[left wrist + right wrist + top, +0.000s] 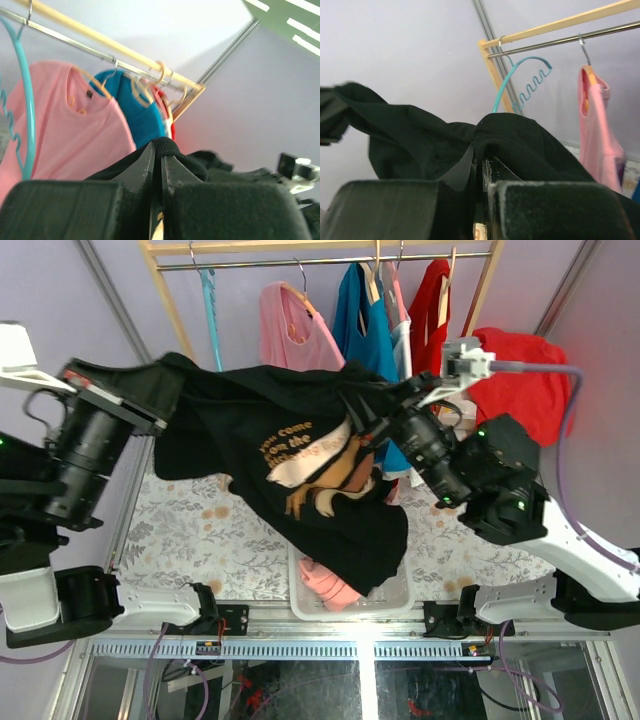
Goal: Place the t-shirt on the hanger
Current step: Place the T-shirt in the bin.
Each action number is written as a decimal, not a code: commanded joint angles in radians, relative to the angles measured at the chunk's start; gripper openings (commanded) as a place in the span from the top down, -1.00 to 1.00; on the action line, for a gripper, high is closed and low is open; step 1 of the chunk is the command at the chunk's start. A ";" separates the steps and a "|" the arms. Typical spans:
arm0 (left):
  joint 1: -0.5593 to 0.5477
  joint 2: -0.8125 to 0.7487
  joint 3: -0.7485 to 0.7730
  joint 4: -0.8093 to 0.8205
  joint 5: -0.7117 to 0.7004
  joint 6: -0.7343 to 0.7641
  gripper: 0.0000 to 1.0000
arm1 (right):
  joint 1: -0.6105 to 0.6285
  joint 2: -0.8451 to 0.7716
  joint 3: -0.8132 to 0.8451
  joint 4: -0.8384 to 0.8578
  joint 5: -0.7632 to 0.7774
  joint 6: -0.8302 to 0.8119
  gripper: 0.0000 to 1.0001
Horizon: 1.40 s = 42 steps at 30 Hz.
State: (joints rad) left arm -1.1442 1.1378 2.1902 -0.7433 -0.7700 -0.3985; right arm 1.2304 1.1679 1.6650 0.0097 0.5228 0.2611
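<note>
at the near edge of the bench (200,535), a clear basket (404,597) holds a pink bundle (330,587), and the low hem of the t-shirt (250,425) droops over it. above the bench's middle the black shirt hangs spread in the air between the two arms, its tan print turned upward. the left claw (161,150) is clenched on a fold at the cloth's left end, and the right claw (479,150) is clenched on another fold toward its right end. both wrist views show fabric pinched between closed fingers. this looks like the carrying step: the shirt is lifted but not yet on the hanger (209,310), which hangs at the left end of the far rail (330,260), beyond the left claw. the next move likely calls for the right claw to let go and grip the shirt anew, still away from the hanger. a pink t-shirt (295,325) hangs just beside the hanger, then blue (365,315) and red garments (520,380), crowding the approach to it.
</note>
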 commanded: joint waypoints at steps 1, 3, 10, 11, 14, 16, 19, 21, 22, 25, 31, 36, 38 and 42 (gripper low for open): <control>0.003 0.093 0.188 0.075 0.007 0.104 1.00 | 0.002 0.058 0.141 0.042 -0.084 -0.044 1.00; 0.002 0.132 0.230 0.081 0.027 0.114 1.00 | 0.001 0.060 0.163 0.029 -0.092 -0.051 1.00; 0.003 -0.004 -0.198 0.147 0.091 -0.011 1.00 | 0.001 -0.201 -0.150 -0.011 -0.106 0.021 1.00; 0.003 -0.027 -0.279 0.147 0.100 -0.040 1.00 | 0.001 -0.230 -0.215 -0.034 -0.102 0.047 1.00; 0.002 -0.107 -0.544 0.140 0.112 -0.155 1.00 | 0.001 -0.383 -0.419 -0.085 -0.121 0.125 1.00; 0.003 -0.173 -0.721 0.167 0.124 -0.215 1.00 | 0.001 -0.475 -0.550 -0.121 -0.138 0.177 1.00; 0.003 -0.249 -0.893 0.172 0.127 -0.284 1.00 | 0.001 -0.593 -0.737 -0.167 -0.148 0.267 0.94; 0.003 -0.280 -0.952 0.164 0.140 -0.313 1.00 | 0.001 -0.637 -0.842 -0.184 -0.153 0.324 0.84; 0.003 -0.286 -0.970 0.164 0.142 -0.319 1.00 | 0.001 -0.647 -0.886 -0.188 -0.164 0.345 0.73; 0.003 -0.293 -0.997 0.149 0.143 -0.334 1.00 | 0.001 -0.648 -0.953 -0.238 -0.185 0.400 0.41; 0.003 -0.295 -1.003 0.144 0.144 -0.331 1.00 | 0.001 -0.681 -0.929 -0.318 -0.166 0.388 -0.13; 0.003 -0.274 -0.996 0.154 0.148 -0.321 1.00 | 0.002 -0.629 -0.794 -0.407 -0.203 0.304 -0.27; 0.003 -0.262 -0.992 0.154 0.149 -0.318 1.00 | 0.001 -0.587 -0.734 -0.457 -0.232 0.261 -0.30; 0.002 -0.254 -0.983 0.158 0.157 -0.318 1.00 | 0.001 -0.504 -0.617 -0.552 -0.241 0.179 -0.30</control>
State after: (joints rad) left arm -1.1442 0.8825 1.1934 -0.6430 -0.6117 -0.7074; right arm 1.2304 0.5953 0.9386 -0.4572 0.3191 0.5468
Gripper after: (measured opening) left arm 0.014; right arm 0.656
